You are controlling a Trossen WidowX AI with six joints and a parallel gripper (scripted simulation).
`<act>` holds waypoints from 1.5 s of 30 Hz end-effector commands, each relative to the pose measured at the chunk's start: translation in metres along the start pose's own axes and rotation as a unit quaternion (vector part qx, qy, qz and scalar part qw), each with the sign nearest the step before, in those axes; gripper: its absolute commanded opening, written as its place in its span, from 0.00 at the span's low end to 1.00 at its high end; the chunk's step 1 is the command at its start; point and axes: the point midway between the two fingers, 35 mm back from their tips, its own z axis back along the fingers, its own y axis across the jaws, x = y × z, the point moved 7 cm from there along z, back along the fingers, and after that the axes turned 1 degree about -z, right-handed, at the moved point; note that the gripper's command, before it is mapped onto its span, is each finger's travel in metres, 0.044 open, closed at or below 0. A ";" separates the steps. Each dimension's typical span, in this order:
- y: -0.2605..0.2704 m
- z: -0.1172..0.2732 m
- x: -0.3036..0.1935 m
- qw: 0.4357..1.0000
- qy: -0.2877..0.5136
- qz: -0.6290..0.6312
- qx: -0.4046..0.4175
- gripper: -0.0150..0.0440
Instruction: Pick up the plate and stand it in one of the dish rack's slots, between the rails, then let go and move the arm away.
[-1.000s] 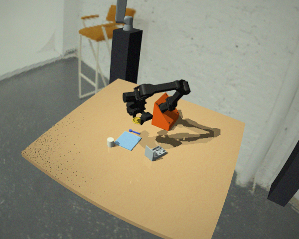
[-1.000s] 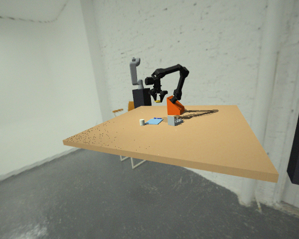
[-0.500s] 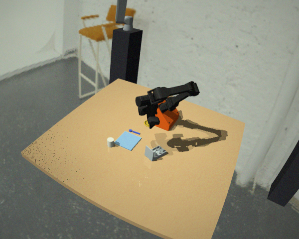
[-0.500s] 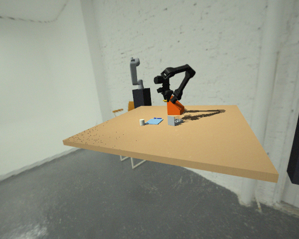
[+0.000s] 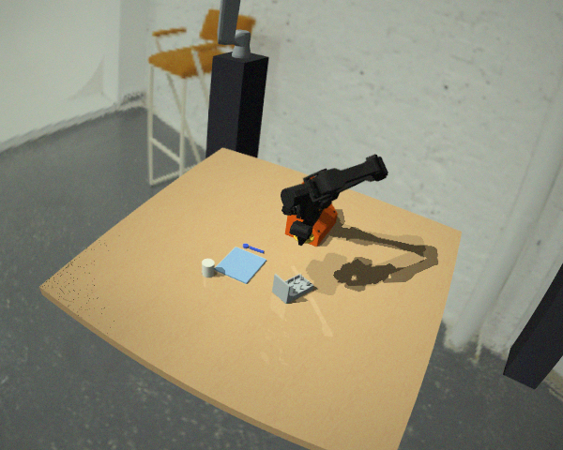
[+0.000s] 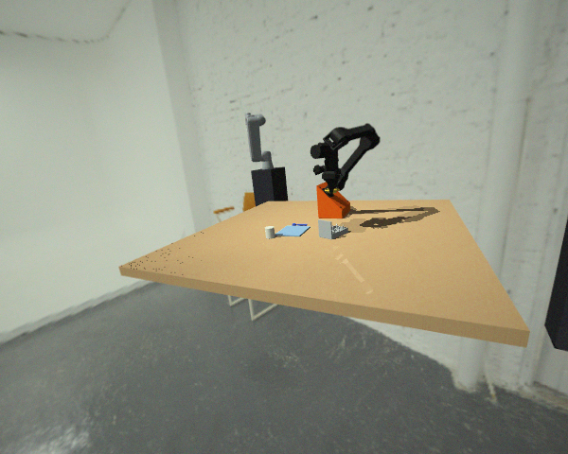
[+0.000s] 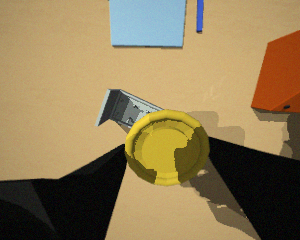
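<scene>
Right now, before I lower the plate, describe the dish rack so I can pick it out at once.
On the tan table, look just in front of the orange robot base, right of the light blue mat. The dish rack is the small grey box-like frame with one tall end wall and thin rails inside. It is the only grey thing there; the white cup stands just left of the mat.
</scene>
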 end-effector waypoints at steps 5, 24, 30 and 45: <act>-0.017 -0.003 -0.033 0.990 0.006 -0.141 -0.002 0.25; -0.036 -0.019 -0.056 0.970 -0.030 -0.239 -0.018 0.25; -0.036 -0.041 -0.051 0.975 -0.102 -0.193 -0.034 0.25; -0.037 -0.088 -0.041 0.961 -0.267 -0.066 -0.041 0.25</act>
